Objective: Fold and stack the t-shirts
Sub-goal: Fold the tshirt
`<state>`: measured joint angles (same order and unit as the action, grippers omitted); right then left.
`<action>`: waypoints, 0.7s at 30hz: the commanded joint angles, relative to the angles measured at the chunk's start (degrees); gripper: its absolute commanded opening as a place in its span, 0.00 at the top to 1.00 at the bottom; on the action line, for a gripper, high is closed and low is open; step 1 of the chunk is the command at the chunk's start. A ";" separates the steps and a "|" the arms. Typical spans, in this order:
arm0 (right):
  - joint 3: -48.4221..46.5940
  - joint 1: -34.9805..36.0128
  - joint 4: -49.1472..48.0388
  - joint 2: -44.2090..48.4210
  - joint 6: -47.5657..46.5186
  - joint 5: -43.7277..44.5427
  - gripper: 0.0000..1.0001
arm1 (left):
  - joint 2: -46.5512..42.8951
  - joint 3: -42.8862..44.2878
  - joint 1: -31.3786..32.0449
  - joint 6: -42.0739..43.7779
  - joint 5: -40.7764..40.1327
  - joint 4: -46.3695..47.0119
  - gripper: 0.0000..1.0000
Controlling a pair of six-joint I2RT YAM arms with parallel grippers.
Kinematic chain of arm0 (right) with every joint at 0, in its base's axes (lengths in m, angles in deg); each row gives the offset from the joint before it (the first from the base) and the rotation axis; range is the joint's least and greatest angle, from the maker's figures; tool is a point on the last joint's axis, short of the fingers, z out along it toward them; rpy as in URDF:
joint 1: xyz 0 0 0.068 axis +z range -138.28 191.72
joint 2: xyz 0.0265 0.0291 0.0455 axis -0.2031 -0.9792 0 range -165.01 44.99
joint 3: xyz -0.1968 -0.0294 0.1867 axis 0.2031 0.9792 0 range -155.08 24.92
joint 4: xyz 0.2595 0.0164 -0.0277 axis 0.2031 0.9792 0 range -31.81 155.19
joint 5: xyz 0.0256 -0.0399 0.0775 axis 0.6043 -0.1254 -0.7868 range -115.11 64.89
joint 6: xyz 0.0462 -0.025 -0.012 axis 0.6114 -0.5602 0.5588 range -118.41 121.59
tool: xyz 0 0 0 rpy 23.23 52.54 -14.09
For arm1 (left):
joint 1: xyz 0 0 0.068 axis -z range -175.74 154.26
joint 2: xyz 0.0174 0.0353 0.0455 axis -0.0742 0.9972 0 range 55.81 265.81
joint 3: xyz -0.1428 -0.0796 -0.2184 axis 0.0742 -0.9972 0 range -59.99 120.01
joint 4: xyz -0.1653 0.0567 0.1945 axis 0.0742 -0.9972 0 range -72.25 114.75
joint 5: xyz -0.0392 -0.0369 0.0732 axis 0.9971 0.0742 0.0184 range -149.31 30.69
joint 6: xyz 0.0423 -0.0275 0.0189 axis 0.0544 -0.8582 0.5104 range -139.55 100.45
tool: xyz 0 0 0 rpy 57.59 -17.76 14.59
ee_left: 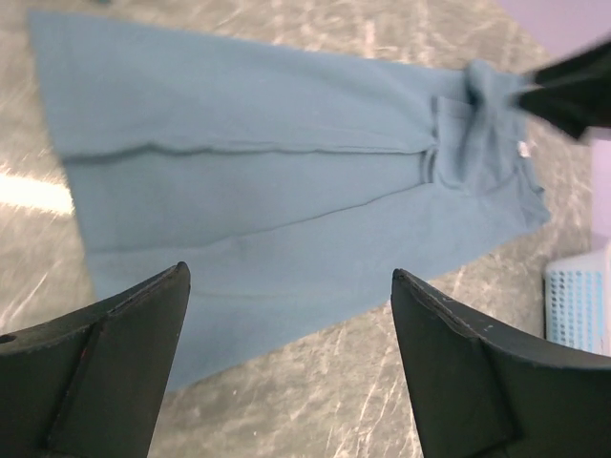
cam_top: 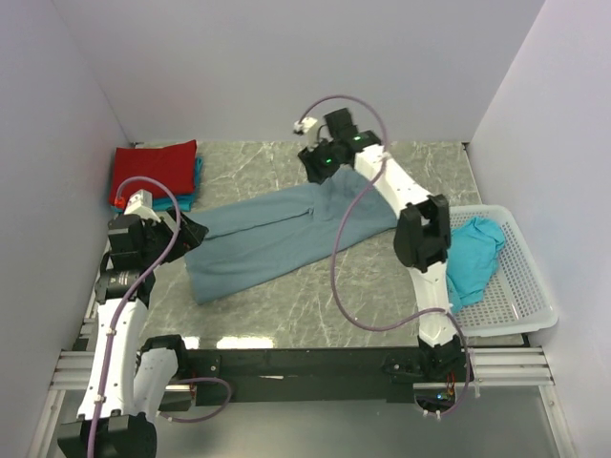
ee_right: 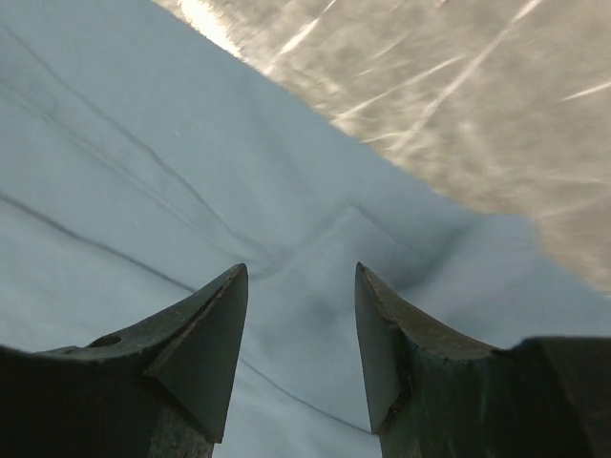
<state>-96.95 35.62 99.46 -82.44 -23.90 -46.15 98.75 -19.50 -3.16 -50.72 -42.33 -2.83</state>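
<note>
On the table (cam_top: 286,310), the top view takes in everything at once: a slate-blue t-shirt (cam_top: 277,239) lying flat and slanted across the middle, a folded red t-shirt (cam_top: 153,167) at the far left corner with a teal layer (cam_top: 197,177) showing at its edge underneath, and a white perforated basket (cam_top: 520,296) at the right edge holding a crumpled turquoise t-shirt (cam_top: 473,258). The wrist views show none of the red stack. The left wrist view gives the blue shirt's lengthwise crease and a corner of the basket, and the right wrist view shows only blue cloth with fine wrinkles and a strip of marbled table. That makes one blue shirt, one red, one turquoise in the basket, and teal cloth under the red whose layers I cannot count; there are two hands and one basket. The left hand (cam_top: 191,229) sits at the near-left end of the blue shirt with its fingers (ee_left: 115,363) spread wide and nothing between them. The right hand (cam_top: 320,164) is over the far end of the same shirt, its fingers (ee_right: 205,353) parted less widely, with bare cloth visible in the gap. Whether its tips touch the fabric cannot be told.
</note>
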 commanded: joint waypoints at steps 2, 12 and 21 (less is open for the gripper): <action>-3.29 3.61 0.92 -5.36 12.84 11.97 0.44 | -1.19 -1.38 0.65 3.58 4.56 6.04 0.09; -2.41 5.45 -1.73 -9.40 16.62 23.76 0.46 | -2.77 -2.17 1.00 3.14 4.21 6.74 0.09; -5.13 5.72 -1.37 -12.83 16.79 24.99 0.48 | -2.60 -2.35 1.09 2.88 3.95 6.74 0.10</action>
<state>-99.07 41.11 99.00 -94.07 -8.23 -22.78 96.52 -21.51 -2.29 -48.71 -39.21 1.44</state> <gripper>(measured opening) 0.525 0.905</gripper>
